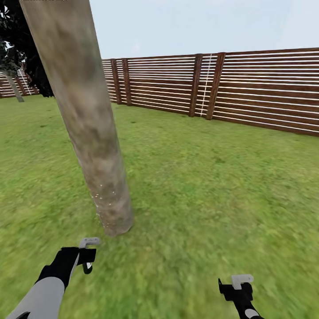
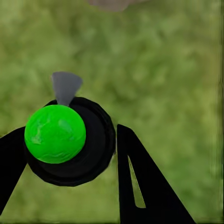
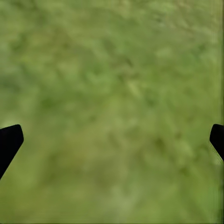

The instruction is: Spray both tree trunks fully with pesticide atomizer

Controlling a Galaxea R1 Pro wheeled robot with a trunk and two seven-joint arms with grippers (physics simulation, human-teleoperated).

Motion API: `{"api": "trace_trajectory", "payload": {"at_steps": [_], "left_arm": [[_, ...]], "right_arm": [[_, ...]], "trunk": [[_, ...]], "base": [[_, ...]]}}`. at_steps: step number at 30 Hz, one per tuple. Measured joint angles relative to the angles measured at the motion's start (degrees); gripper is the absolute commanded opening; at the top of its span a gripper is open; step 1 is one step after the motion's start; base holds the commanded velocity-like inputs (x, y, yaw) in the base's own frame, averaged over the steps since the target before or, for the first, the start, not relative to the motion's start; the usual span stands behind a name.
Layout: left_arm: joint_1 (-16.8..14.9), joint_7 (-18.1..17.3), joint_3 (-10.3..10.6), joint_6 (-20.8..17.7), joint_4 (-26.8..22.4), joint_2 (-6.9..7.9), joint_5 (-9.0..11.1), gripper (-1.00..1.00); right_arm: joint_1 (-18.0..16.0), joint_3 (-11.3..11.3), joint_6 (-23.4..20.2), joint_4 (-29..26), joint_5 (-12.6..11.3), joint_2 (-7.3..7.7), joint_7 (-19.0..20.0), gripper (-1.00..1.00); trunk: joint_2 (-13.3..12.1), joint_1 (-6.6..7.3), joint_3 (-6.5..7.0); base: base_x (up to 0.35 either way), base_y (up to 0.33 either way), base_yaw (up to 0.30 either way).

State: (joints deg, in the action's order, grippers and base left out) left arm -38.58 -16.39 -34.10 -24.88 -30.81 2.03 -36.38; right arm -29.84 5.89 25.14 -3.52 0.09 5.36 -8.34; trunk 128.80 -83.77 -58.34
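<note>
Gripping the pesticide atomizer (image 2: 65, 140) between its closed fingers, the left gripper (image 1: 87, 257) hovered over the grass (image 1: 199, 190) near the tree trunk (image 1: 88, 119); the right gripper (image 3: 112, 140) hung wide apart

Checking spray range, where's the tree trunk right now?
In the head view the tree trunk stands left of centre, leaning, its base on the grass just ahead of the left hand.

Bright even daylight, no cast shadows, grass (image 1: 212, 199) smeared and blurry, wrist views soft
</note>
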Motion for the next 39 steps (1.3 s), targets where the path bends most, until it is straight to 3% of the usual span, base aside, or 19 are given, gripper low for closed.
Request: {"api": "trace_trajectory", "payload": {"at_steps": [22, 39], "left_arm": [[0.0, 0.06, -0.25, 0.0, -0.64, -0.18, -0.01, -1.0], [0.0, 1.87, 0.23, -2.78, -0.49, 0.35, -0.87, -1.0]], "right_arm": [[0.02, 0.0, 0.0, 0.0, 0.0, -0.09, 0.08, 1.0], [0.03, 0.0, -0.02, 0.0, -0.05, -0.09, 0.08, 1.0]], "trunk": [[0.0, 0.0, 0.0], [0.0, 0.0, 0.0]], "base": [[0.058, -0.271, 0.033], [0.182, -0.226, 0.262]]}}
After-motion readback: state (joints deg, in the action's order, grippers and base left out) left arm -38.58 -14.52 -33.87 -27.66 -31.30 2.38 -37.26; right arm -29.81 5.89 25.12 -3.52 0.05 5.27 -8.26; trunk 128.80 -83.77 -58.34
